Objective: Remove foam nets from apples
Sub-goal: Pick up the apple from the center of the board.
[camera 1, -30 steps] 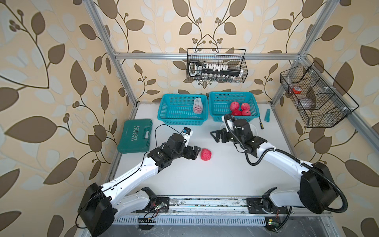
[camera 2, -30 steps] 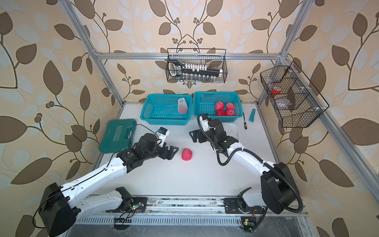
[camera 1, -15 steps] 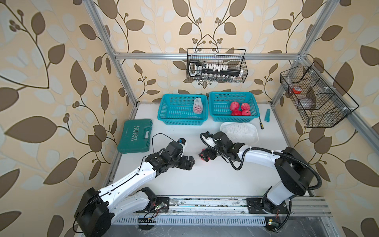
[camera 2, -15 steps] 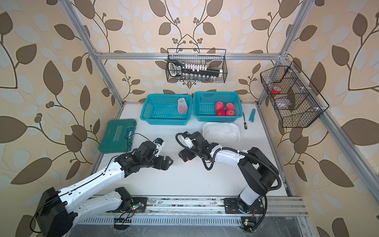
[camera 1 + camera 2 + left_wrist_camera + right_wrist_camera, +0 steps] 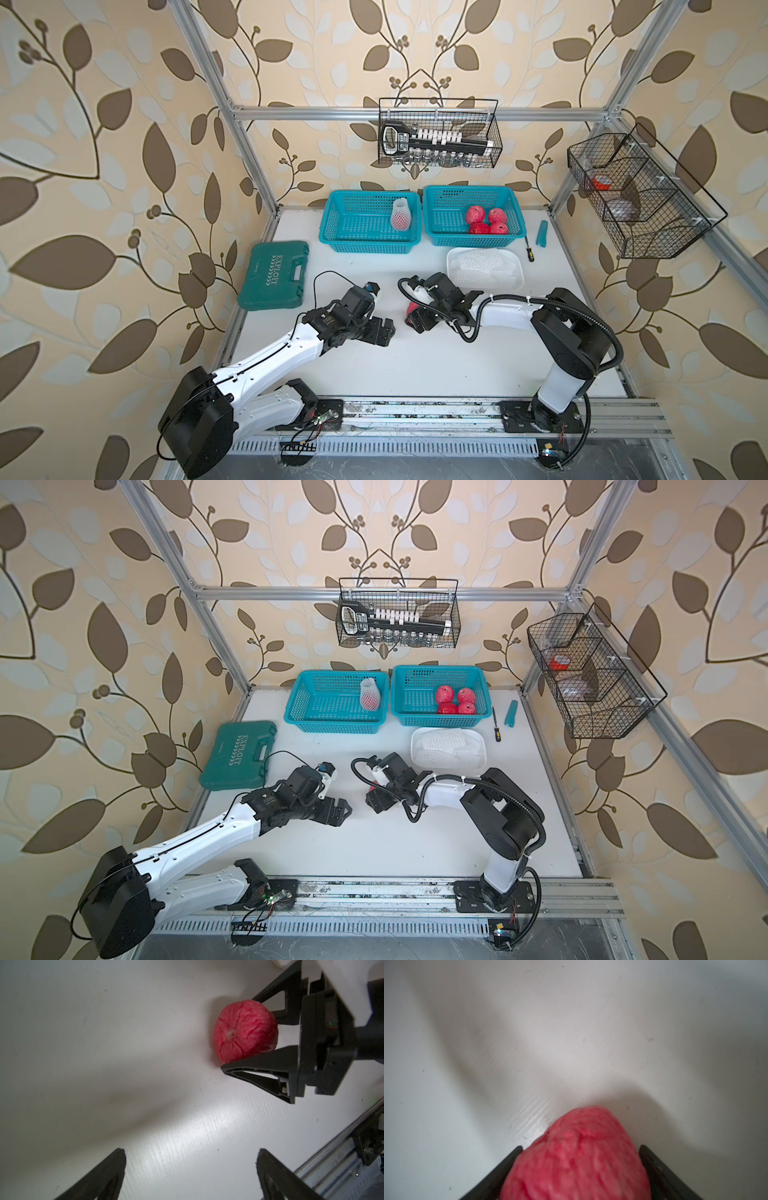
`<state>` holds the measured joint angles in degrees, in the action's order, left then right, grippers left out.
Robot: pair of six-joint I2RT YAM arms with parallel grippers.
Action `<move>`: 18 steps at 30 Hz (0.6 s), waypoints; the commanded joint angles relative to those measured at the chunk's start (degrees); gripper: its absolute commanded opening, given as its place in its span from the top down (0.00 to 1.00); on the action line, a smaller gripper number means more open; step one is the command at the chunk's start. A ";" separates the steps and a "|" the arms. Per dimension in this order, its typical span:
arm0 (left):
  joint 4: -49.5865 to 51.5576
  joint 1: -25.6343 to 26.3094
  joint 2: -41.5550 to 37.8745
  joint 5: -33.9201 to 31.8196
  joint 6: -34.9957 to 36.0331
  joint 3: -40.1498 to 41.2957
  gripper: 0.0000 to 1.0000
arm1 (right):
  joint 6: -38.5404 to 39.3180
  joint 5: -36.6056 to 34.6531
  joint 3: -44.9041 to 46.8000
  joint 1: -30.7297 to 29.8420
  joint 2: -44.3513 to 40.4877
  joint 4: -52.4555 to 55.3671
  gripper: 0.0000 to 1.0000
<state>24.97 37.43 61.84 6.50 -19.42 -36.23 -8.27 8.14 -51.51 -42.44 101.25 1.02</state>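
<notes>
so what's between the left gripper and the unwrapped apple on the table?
Bare white table, then the nearer finger of the right gripper against the apple. Left wrist view shows it; left gripper is open.

Leaf-patterned beige wallpaper (image 5: 104, 124) surrounds a white tabletop (image 5: 415, 365).

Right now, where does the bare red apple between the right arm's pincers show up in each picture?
In a top view: bare apple, a red sliver in the middle of the table, mostly covered from above.
In a top view: same spot, barely showing.
Left wrist: seen whole, no net on it.
Right wrist: blurred close-up, nearest the camera.
Shared landmark: the black fingers flanking it.
</notes>
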 commanded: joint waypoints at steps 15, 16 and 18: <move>-21.73 -0.50 11.76 -12.65 15.37 -14.23 0.01 | -5.96 1.70 -25.63 19.03 0.38 2.93 0.60; -21.98 -0.52 14.28 -11.66 15.92 -16.87 0.01 | -5.97 0.02 -27.78 21.04 1.68 4.01 0.60; -21.00 -0.52 20.12 -9.48 17.14 -23.98 0.01 | -5.88 -3.59 -31.89 25.48 4.76 6.19 0.60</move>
<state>8.62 37.41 76.95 -4.93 -6.74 -52.73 -12.86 9.93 -79.35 -21.91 101.97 1.98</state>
